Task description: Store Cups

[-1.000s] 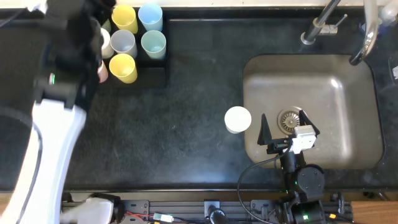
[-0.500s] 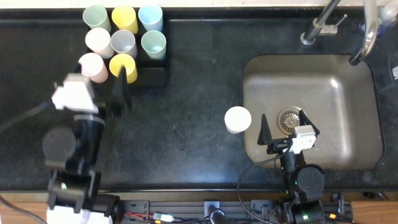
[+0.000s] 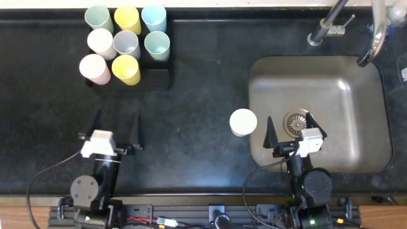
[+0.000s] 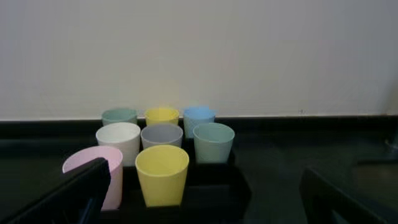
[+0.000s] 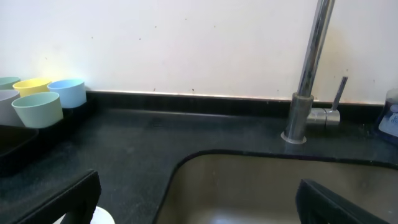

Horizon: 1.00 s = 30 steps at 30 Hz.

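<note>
L hand [image 3: 117,121]: fingers spread wide, nothing btwn them, low over the bench [image 3: 191,152] near its front edge, left side. Straight up the bench from it, well apart, stands the cup group in 3 rows.

- Nearest row: pink cup [image 3: 93,68] and front yellow cup [image 3: 126,69], side by side.
- Middle row: white cup [image 3: 101,42], grey cup [image 3: 126,43], mint cup [image 3: 156,44].
- Back row, by the wall: green cup [image 3: 98,16], back yellow cup [image 3: 127,18], blue cup [image 3: 153,17].

All upright, mouths up, packed close, at a black tray [image 3: 160,75]. In the L wrist view the pink cup sits level with the front yellow cup. Can't tell if it's in the tray or just beside it on the bench.

R hand [image 3: 289,121]: also wide open, holding nothing, at the near left part of the sink [image 3: 356,76]. Seen from above, its fingertips lie either side of the drain [image 3: 296,121]. Just beside its left finger, on the bench at the sink's left rim, is a lone white cup [image 3: 243,122], near the finger but not touching. From above it shows as a plain white disc; can't tell which way up. It's well apart from the tray, off to the right across the bench. Tap [image 3: 324,25] stands behind the sink's back rim.
</note>
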{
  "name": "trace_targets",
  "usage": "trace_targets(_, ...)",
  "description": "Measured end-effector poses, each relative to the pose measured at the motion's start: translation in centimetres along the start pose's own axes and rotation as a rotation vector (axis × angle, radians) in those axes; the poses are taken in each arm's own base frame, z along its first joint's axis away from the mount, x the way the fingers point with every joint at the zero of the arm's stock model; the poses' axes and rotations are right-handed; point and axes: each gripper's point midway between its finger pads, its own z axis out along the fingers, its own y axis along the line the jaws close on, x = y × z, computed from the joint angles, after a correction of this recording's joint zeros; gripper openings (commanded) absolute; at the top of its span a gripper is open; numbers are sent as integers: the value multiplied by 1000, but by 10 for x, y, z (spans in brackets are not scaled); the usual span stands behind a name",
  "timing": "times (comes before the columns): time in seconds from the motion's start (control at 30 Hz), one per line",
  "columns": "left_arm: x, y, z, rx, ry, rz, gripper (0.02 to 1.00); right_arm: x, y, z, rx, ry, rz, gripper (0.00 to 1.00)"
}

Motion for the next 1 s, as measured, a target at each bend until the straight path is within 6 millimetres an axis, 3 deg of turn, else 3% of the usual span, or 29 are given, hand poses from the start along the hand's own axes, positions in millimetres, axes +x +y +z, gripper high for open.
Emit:
trace_targets(0.13, 8, 0, -3, -1, 29, 36, 1000, 0, 0, 0, 0, 0, 0, 998)
trace_targets(0.33, 44, 0, -7, 10, 179, 57, 1000, 0, 0, 0, 0, 0, 0, 996)
trace_targets(1.0, 45, -1, -7, 14, 182, 62, 1000, 0, 0, 0, 0, 0, 0, 998)
